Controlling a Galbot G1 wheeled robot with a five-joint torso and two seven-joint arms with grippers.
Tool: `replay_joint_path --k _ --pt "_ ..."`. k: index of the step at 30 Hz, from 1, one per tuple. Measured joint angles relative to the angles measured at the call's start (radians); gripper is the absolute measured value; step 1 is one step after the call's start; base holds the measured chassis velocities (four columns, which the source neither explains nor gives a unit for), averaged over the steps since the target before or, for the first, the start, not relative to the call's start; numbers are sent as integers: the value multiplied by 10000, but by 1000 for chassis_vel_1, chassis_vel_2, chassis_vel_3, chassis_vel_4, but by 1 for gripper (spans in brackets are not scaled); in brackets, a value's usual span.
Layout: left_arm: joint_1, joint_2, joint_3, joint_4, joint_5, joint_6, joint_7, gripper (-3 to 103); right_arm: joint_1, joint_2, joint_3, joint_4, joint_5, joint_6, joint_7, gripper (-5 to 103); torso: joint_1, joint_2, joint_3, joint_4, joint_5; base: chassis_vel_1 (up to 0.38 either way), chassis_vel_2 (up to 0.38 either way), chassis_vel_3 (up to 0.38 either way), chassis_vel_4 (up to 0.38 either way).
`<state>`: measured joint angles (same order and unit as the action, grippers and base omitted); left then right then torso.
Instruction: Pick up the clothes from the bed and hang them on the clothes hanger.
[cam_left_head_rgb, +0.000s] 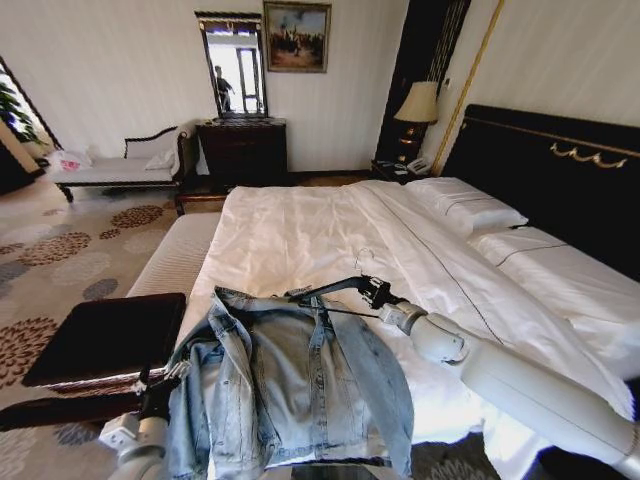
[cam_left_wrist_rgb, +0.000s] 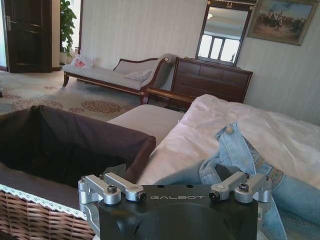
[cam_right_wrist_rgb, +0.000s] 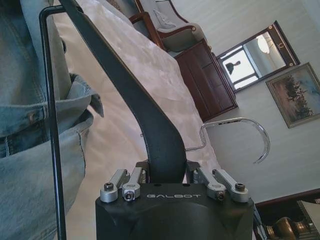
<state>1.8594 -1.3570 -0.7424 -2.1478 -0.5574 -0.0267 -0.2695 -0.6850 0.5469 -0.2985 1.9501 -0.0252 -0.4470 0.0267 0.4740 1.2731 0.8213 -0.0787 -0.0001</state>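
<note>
Halfway, roughly: the jacket lies spread on the bed, the right claw clamps the hanger at its collar, the left claw is open beside its edge, unhung.

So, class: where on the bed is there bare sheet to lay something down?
Free: the sheet between the jacket and pillows. Crowded: the foot, with jacket, hanger and both end effectors, right, left.

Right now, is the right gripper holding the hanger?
Yes, the right gripper is clamped on the black hanger above the denim jacket.
</note>
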Motion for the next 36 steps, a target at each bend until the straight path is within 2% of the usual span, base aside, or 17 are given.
replay_joint_path --k 5,9,14,16,18,21,26,28,30,36 --pt "-336 197 17 117 -60 213 -24 100 -36 96 5 -59 183 18 113 36 3 -1 1 0 2 0 0 0 0" --pt "-1282 550 -27 224 -752 976 -292 100 155 199 -169 -133 435 185 120 36 1 -1 0 -1 -1 0 0 0 0" --pt "-2043 1125 222 514 -1206 1341 -386 100 328 313 -384 -239 490 307 109 36 2 0 1 2 0 0 0 0 0" --pt "-2534 1629 678 709 -1499 1462 -235 100 419 387 -477 -298 497 333 92 36 3 -1 0 -4 0 0 0 0 0" --pt "-2680 1789 860 786 -1603 1494 -163 100 476 431 -523 -329 501 336 88 36 3 -1 1 -6 -2 0 0 0 0" --pt "-3196 2451 1499 1312 -1880 1623 27 100 738 587 -703 -417 597 352 64 36 5 -1 2 9 2 0 0 0 0" --pt "-4047 3162 2414 2236 -2057 1726 -9 100 757 497 -656 -409 679 400 59 36 4 0 0 -3 -3 0 0 0 0" --pt "-4110 3200 2467 2305 -2057 1726 -11 100 756 497 -648 -405 688 400 59 36 3 -1 0 -3 -2 0 0 0 0" --pt "-4703 3446 2883 2806 -2109 1730 -70 100 736 493 -566 -361 728 398 60 36 4 -1 1 3 -2 0 0 0 0" --pt "-6201 3895 3700 3787 -2383 1790 -195 100 722 447 -505 -313 817 395 68 36 4 -1 0 -2 1 0 0 0 0"
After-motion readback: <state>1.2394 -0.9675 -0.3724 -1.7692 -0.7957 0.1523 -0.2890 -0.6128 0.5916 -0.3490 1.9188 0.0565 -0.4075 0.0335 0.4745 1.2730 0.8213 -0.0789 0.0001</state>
